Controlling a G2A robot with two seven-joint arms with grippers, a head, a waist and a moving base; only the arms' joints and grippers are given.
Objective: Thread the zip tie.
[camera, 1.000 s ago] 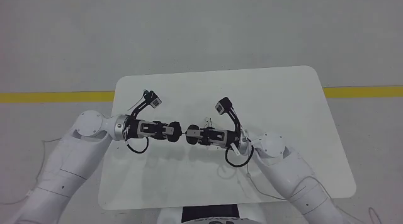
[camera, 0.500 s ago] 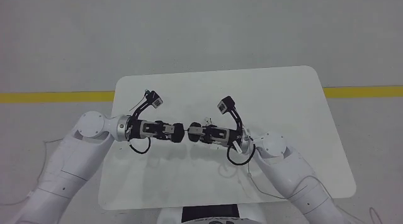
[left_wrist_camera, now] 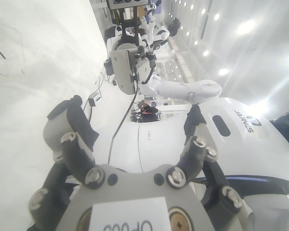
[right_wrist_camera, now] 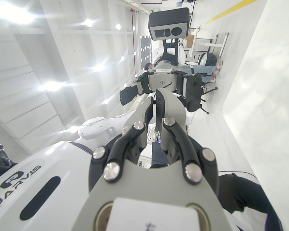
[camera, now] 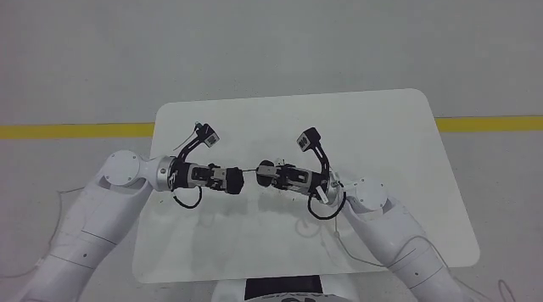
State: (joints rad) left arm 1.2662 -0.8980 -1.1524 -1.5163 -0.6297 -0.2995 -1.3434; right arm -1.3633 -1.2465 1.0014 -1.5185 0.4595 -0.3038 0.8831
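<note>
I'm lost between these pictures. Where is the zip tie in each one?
Top view: zip tie, a thin dark line bridging the two grippers.
Left wrist view: a black strap running from the far right gripper into the open left gripper.
Right wrist view: probably the thin dark line beyond the right gripper's fingertips, against the left gripper's body; hard to be sure.
Shared landmark: the open left gripper.

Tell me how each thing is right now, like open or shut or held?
Left jaws: wide open, gripping nothing.
Right jaws: shut on the zip tie.
Zip tie: held at one end by the right jaws, reaching out straight between the open left jaws, above the table.
</note>
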